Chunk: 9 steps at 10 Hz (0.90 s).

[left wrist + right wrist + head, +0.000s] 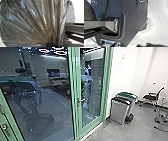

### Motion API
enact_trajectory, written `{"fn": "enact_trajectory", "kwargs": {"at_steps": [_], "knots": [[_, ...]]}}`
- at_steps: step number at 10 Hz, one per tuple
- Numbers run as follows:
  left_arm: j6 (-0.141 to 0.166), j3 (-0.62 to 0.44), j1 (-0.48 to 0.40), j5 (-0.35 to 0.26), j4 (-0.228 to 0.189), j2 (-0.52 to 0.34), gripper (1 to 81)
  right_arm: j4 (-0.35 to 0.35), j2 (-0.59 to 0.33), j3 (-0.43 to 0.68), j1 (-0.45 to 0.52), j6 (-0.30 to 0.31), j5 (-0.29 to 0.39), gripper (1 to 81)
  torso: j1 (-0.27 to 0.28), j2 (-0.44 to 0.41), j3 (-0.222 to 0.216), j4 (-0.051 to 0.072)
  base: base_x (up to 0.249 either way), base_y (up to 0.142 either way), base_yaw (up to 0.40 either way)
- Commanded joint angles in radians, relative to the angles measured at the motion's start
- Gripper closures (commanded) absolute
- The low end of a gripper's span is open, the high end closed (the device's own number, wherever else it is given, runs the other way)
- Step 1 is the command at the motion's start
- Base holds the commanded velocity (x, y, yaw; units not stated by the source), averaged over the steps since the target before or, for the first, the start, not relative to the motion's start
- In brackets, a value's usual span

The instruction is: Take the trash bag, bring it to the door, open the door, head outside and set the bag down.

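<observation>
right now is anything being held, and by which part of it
Probably the bag, by the left arm, at its gathered neck, where folds meet; the grip itself can't be made out.

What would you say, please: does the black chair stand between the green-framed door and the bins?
No, the bins stand beside the door, and the chair is on their far side from it.

From here the white wall (127,70) looks brightly lit, while the big glass pane (47,105) is dim and full of ghostly reflections, with pinkish-white light strips glowing along its top. White glints and bluish sheen streak the folds of the trash bag (37,21), and down low the pale floor (157,15) glares nearly white.
</observation>
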<state>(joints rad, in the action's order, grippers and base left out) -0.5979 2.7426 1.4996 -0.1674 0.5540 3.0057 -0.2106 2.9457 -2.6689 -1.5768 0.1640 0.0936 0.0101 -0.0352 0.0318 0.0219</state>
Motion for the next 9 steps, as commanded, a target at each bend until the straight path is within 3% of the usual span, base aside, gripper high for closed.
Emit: {"fn": "enact_trajectory", "kwargs": {"at_steps": [1, 9], "knots": [[0.0, -0.001, -0.048, -0.08, 0.004, -0.002, 81.1, -0.006, -0.006, -0.003, 0.039, -0.005, 0.057, 1.0, 0.0, 0.0, 0.0, 0.0, 0.133, -0.081, 0.0], [0.0, -0.001, -0.048, -0.08, 0.003, 0.001, 81.1, -0.006, -0.005, -0.006, 0.036, -0.005, 0.055, 1.0, 0.0, 0.0, 0.0, 0.0, 0.133, -0.081, 0.0]]}}
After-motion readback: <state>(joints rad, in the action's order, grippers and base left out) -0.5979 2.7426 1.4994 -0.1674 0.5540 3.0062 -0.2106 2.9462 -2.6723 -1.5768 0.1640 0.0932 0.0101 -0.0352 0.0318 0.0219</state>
